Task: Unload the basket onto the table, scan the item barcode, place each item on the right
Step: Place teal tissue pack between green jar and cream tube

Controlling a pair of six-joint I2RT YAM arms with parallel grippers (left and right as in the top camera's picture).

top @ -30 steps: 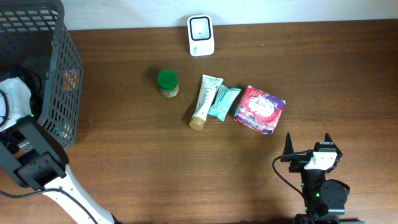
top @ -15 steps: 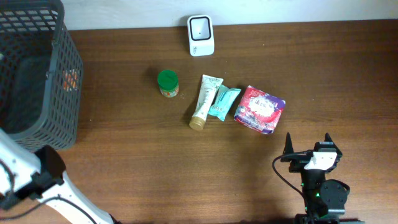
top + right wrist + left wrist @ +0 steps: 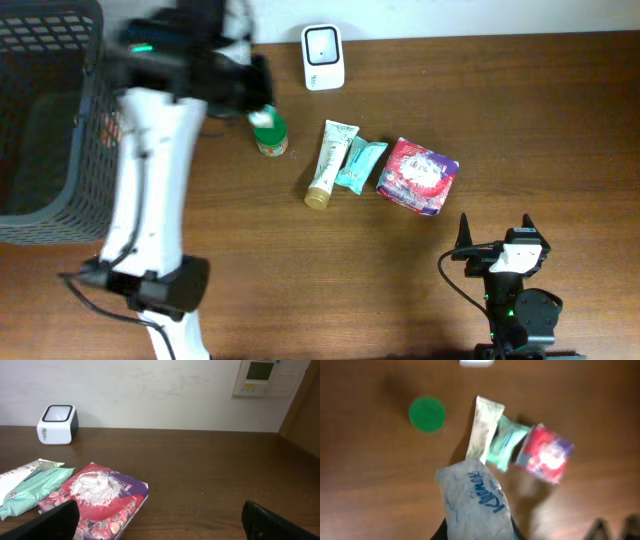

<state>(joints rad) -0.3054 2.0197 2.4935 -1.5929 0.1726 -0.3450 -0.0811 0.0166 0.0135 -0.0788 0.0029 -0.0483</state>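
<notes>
One tissue pack (image 3: 475,502), pinched in my left claw (image 3: 257,92), has just swung from the basket (image 3: 100,130) to over the table (image 3: 350,285), near the scanner (image 3: 323,57); scanning can follow. My right claw (image 3: 495,235) rests spread wide.

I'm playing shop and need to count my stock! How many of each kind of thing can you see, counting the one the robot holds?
Packs: 3 (red pack, teal pack, Kleenex pack, held)
Tube: 1
Jar: 1
Scanner: 1
Basket: 1
Total: 7
What is inside the basket is too hidden to count.
</notes>
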